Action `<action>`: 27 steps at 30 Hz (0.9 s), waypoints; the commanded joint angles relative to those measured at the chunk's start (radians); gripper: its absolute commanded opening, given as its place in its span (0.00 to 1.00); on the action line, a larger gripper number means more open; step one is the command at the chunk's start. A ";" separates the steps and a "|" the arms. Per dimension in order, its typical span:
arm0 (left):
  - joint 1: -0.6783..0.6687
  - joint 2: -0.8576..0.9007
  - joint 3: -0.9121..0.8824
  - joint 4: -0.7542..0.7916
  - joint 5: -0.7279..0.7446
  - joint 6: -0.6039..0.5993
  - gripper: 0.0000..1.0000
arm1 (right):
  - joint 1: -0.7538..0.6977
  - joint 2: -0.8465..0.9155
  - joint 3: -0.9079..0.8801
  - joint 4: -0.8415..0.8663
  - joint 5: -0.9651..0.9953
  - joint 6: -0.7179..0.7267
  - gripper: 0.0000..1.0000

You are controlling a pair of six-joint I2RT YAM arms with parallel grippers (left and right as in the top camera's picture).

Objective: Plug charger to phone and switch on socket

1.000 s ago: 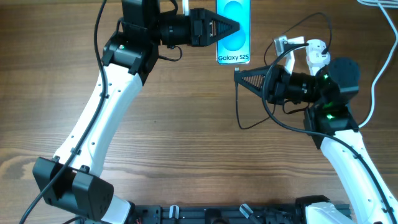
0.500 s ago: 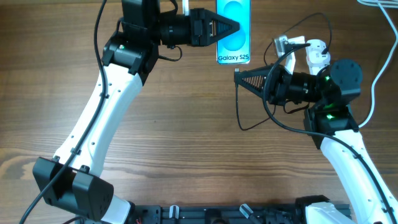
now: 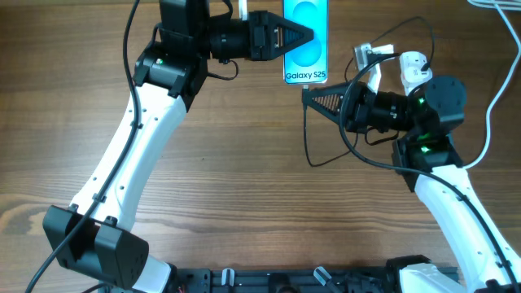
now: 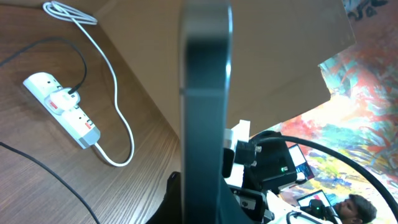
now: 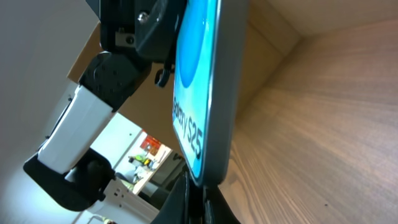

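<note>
The phone (image 3: pixel 306 37) has a turquoise screen and "Galaxy S25" text at its lower edge. My left gripper (image 3: pixel 299 37) is shut on it at the table's far middle. It shows edge-on in the left wrist view (image 4: pixel 204 106) and close up in the right wrist view (image 5: pixel 208 87). My right gripper (image 3: pixel 307 92) is shut on the charger's plug tip, right below the phone's lower edge. The thin black charger cable (image 3: pixel 308 138) hangs down and loops back to the socket (image 3: pixel 413 67), a white power strip also in the left wrist view (image 4: pixel 61 107).
A thick white lead (image 3: pixel 494 98) runs along the right edge of the table and shows in the left wrist view (image 4: pixel 118 99). My right wrist camera shows beside the socket in the overhead view. A black rail (image 3: pixel 285 281) lies at the table's front edge.
My right gripper has moved up and left with the plug tip, closing the gap to the phone's lower edge. The left arm and phone have stayed still.
</note>
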 commanded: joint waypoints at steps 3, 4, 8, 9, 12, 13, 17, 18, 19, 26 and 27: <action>0.003 -0.027 0.014 0.010 0.016 -0.002 0.04 | 0.004 0.011 0.009 0.034 0.011 0.037 0.04; 0.003 -0.027 0.014 0.010 0.016 -0.002 0.04 | 0.004 0.011 0.009 0.034 0.004 0.036 0.04; 0.003 -0.027 0.014 0.010 0.016 -0.002 0.04 | 0.004 0.011 0.009 0.034 -0.022 0.036 0.04; 0.003 -0.027 0.014 0.010 0.016 -0.002 0.04 | 0.004 0.011 0.009 0.034 -0.022 0.037 0.04; 0.003 -0.027 0.014 0.010 0.016 -0.002 0.04 | 0.004 0.011 0.009 0.039 -0.013 0.039 0.04; 0.003 -0.027 0.014 0.010 0.016 -0.002 0.04 | 0.004 0.011 0.009 0.038 -0.002 0.043 0.05; 0.002 -0.027 0.014 0.009 0.017 -0.002 0.04 | 0.004 0.011 0.009 0.045 0.009 0.043 0.04; -0.001 -0.027 0.014 0.009 0.026 -0.002 0.04 | 0.004 0.011 0.009 0.056 0.009 0.044 0.04; -0.005 -0.027 0.014 0.010 0.036 -0.002 0.04 | 0.004 0.011 0.009 0.069 0.010 0.047 0.04; -0.007 -0.027 0.014 0.010 0.076 0.002 0.04 | 0.004 0.011 0.009 0.063 0.002 0.047 0.04; -0.007 -0.027 0.014 0.010 0.076 0.002 0.04 | 0.004 0.011 0.009 0.063 -0.007 0.048 0.04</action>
